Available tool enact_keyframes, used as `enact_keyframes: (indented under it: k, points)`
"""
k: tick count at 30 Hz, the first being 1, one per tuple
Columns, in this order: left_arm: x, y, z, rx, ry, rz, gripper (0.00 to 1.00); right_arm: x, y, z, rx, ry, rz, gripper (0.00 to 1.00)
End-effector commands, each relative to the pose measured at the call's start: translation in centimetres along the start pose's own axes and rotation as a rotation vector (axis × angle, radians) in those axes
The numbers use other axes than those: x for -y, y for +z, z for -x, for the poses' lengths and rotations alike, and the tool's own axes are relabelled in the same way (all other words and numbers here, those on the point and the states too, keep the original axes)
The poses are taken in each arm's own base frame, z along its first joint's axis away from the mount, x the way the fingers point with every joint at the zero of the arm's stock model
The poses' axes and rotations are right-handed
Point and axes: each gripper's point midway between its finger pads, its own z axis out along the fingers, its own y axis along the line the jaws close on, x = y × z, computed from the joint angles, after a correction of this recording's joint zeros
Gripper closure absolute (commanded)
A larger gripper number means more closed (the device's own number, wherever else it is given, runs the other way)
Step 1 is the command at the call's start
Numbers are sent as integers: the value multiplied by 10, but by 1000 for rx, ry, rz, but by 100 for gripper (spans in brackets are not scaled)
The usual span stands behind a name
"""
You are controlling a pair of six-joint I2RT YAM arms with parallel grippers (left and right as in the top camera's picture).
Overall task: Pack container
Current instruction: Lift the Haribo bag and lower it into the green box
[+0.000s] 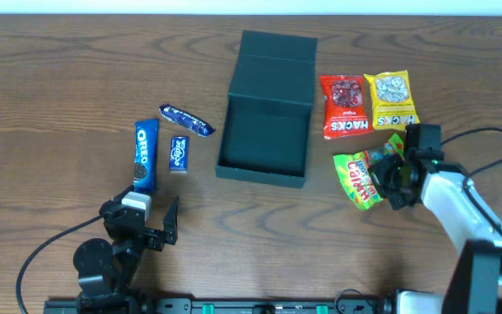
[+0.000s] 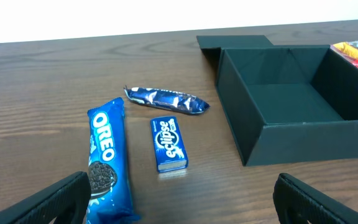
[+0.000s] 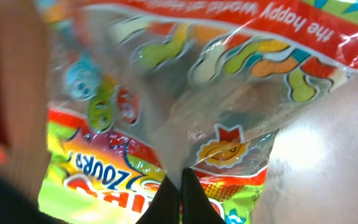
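The dark green container stands open mid-table with its lid flipped back, and its inside looks empty in the left wrist view. My right gripper is shut on the edge of a green and red gummy candy bag, which fills the right wrist view with the fingertips pinched together on it. My left gripper is open and empty near the front edge, just short of the Oreo pack.
Left of the container lie the Oreo pack, a blue Eclipse box and a blue foil wrapper. Right of the container lie a red Hacks bag and a yellow Hacks bag.
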Motion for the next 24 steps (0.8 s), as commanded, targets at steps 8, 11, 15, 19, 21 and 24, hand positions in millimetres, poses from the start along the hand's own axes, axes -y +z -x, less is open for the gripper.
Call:
enact_keyframes:
  k: [8, 11, 15, 19, 21, 24]
  points:
    - [3, 3, -9, -18, -18, -17, 5, -57, -97, -3, 193, -398, 352, 99]
    - [3, 3, -9, -18, -18, -17, 5, -79, -125, -19, 226, -581, 499, 99]
    - [3, 3, -9, -17, -18, -17, 5, -105, -148, -45, 228, -789, 659, 99]
    - [3, 3, -9, -17, -18, -17, 5, -127, -161, -71, 206, -900, 787, 99]
    - [3, 3, -9, -18, -18, -17, 5, -140, -167, -84, 214, -952, 842, 99]
    - [3, 3, -9, -18, -18, -17, 5, -159, -175, -107, 215, -1026, 919, 99]
